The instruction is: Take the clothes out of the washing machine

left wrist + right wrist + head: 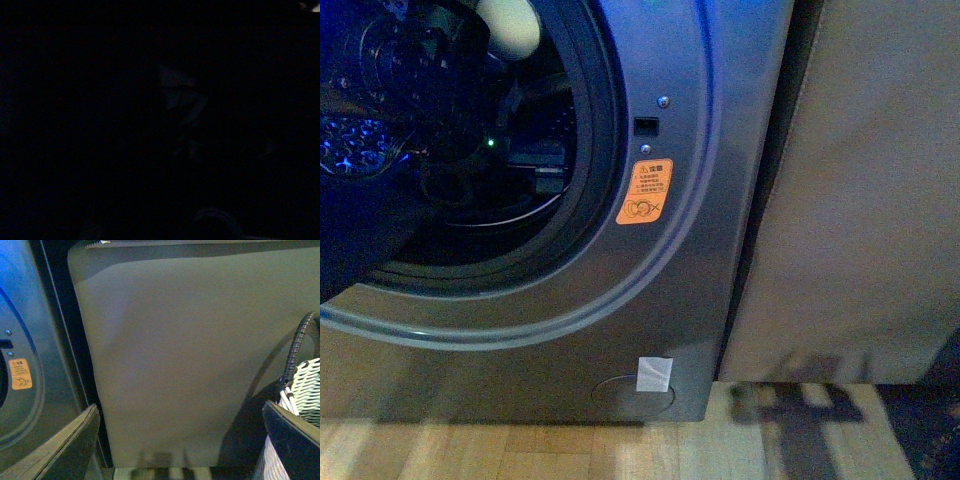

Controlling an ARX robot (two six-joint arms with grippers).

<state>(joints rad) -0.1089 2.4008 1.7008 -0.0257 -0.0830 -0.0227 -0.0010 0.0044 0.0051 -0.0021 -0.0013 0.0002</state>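
Observation:
The grey washing machine (700, 200) fills the front view, its round black-rimmed porthole (605, 150) open, with an orange warning sticker (644, 190) and a small white tag (653, 373). My left arm reaches into the dark drum (450, 130); a green light glows there. The left wrist view is dark, so its gripper and the clothes cannot be made out. My right gripper (180, 440) is open and empty, facing the tan cabinet (190, 355) beside the machine (30, 340).
The tan cabinet (860, 200) stands right of the machine. A white wicker basket (305, 385) with a dark handle is by my right gripper. Wooden floor (520, 450) lies below.

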